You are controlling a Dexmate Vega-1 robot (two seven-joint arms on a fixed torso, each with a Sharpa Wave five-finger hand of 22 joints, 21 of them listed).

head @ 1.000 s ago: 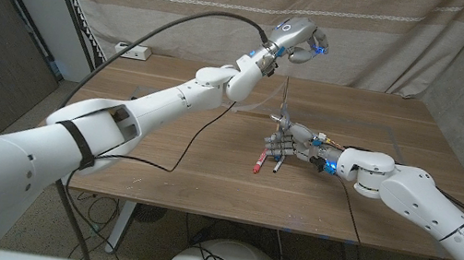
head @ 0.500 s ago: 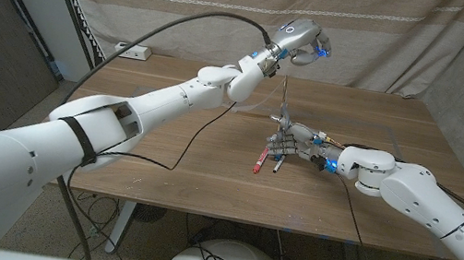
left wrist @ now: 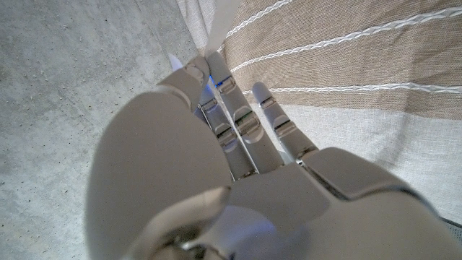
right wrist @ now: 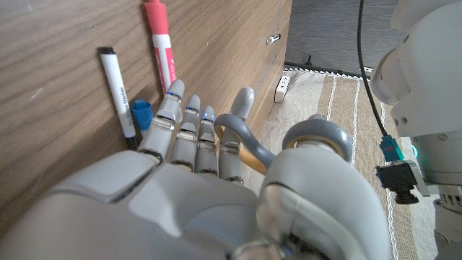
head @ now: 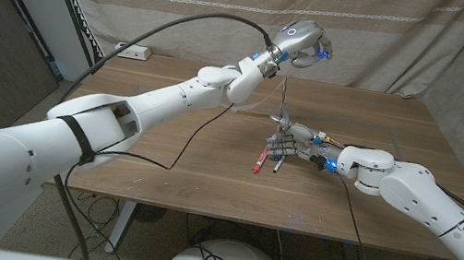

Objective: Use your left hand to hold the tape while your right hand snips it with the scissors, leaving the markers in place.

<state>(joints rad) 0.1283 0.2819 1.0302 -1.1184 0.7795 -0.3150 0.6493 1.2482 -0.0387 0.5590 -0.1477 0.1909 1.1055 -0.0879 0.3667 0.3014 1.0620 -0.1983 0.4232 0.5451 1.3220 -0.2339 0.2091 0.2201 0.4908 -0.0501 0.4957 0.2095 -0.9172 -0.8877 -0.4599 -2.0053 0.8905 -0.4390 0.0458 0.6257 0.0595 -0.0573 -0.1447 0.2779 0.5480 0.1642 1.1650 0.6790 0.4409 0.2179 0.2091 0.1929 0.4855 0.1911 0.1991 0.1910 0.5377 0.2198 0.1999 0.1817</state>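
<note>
The left robot hand (head: 305,45) is raised high above the far side of the brown wooden table (head: 163,152), in front of the beige striped curtain (head: 232,9). A thin strip of clear tape (head: 284,96) is pinched at its top end in the closed fingers (left wrist: 216,79) of that hand, and the strip runs down from there above the table, near the right robot hand (head: 297,142). In the left wrist view the pale strip (left wrist: 220,22) is seen leaving the fingertips.

The right robot hand is held low over the middle of the table, its fingers closed around the grey-handled scissors (right wrist: 253,141); a grey loop of the handle is seen between the fingers and the thumb in the right wrist view. In the head view the scissors (head: 284,120) are seen pointing up towards the tape, but whether the blades are touching it cannot be told.

Two markers are lying on the table just beside the right fingertips: a red marker (head: 259,162) and a white marker with a black cap (right wrist: 115,83), side by side and nearly parallel. A small blue cap (right wrist: 141,113) is seen next to the white marker, close to the fingertips. A white power strip (head: 133,52) is lying at the far left edge of the table
</note>
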